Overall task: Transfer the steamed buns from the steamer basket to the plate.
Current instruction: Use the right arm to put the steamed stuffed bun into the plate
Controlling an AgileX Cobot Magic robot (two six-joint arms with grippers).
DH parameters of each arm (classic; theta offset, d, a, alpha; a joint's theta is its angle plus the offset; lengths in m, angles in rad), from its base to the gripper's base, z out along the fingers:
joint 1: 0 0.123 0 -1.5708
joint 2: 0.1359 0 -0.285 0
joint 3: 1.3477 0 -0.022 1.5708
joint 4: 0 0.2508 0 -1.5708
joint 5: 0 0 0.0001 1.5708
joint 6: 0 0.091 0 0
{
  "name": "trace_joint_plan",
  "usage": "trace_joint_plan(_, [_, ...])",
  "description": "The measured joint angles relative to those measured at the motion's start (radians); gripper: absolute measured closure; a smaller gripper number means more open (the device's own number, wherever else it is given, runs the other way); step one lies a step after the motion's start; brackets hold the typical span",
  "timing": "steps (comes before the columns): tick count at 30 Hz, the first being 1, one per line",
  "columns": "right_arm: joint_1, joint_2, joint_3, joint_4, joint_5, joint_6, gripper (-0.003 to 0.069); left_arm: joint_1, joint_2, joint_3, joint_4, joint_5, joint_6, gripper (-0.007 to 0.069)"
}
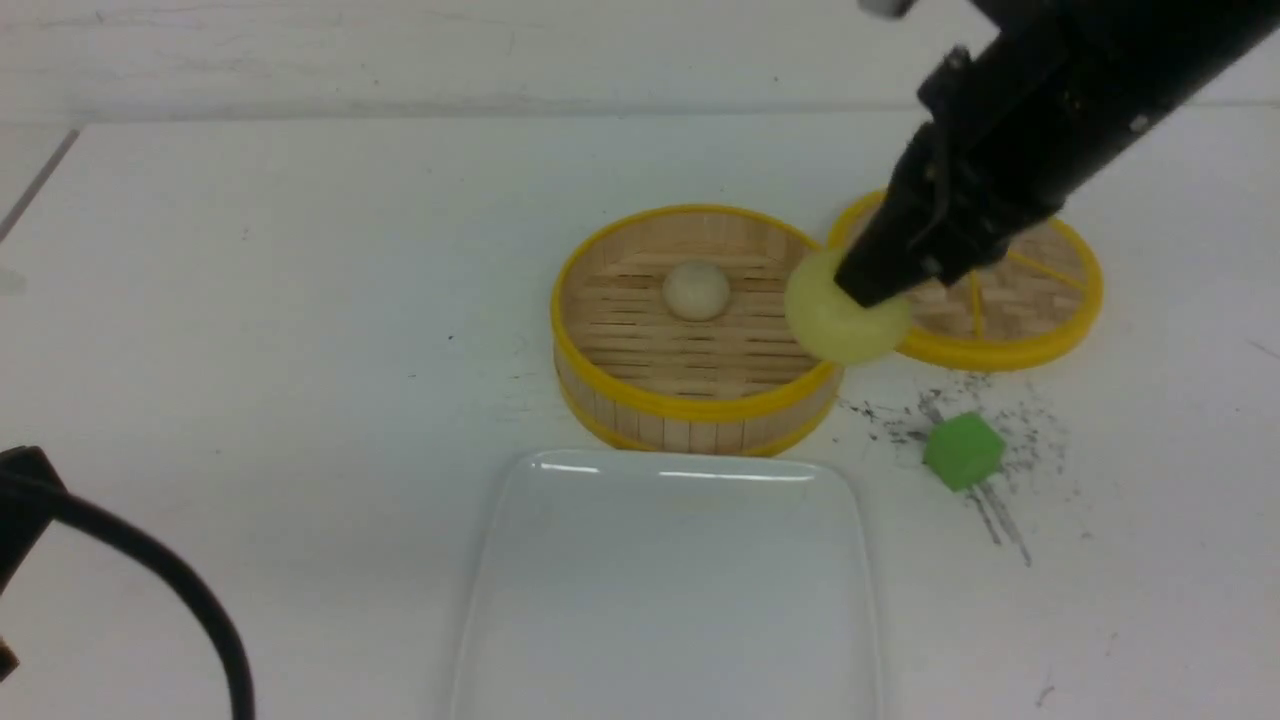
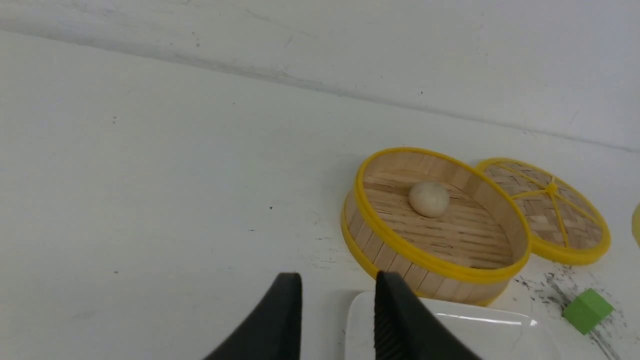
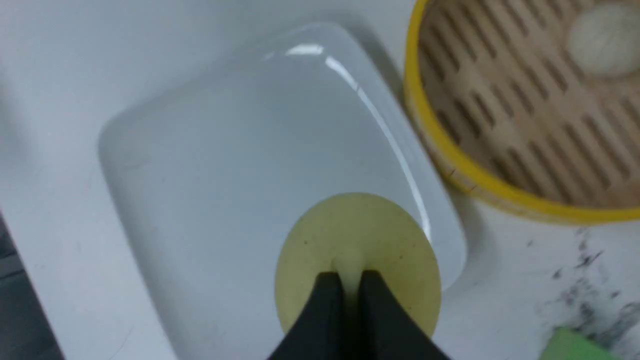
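My right gripper (image 1: pixel 868 290) (image 3: pixel 351 275) is shut on the yellow steamed bun (image 1: pixel 845 322) (image 3: pixel 357 235), pinching its top. The bun hangs in the air; in the front view it overlaps the right rim of the steamer basket (image 1: pixel 690 405) (image 3: pixel 450 155), and in the right wrist view it overlaps the near corner of the white plate (image 1: pixel 670 600) (image 3: pixel 225 175). The pale steamed bun (image 1: pixel 697 290) (image 2: pixel 429 198) (image 3: pixel 605 45) lies on the basket's slatted floor. My left gripper (image 2: pixel 338 280) stands open and holds nothing, high over the table well left of the plate.
The flat woven lid (image 1: pixel 1010 310) (image 2: pixel 550 210) lies right of the basket (image 2: pixel 430 260), touching it. A green cube (image 1: pixel 963 451) (image 2: pixel 586 311) (image 3: pixel 570 345) sits among black scuff marks right of the plate. A black cable (image 1: pixel 150 560) of the left arm curves at the lower left.
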Motion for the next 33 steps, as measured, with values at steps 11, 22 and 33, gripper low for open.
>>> trace_joint_plan(11, [0.079,-0.005,0.562,0.225,-0.219,-0.22,0.0637,0.0,0.0,0.0,0.0,0.001,0.0,0.0384])
trace_joint_plan(22, [0.158,-0.003,0.675,0.38,-0.478,-0.379,0.0637,0.0,0.0,0.0,0.0,0.016,0.0,0.0384])
trace_joint_plan(33, [0.158,0.038,0.675,0.376,-0.496,-0.381,0.0493,0.0,0.0,0.0,0.0,0.024,0.0,0.0384])
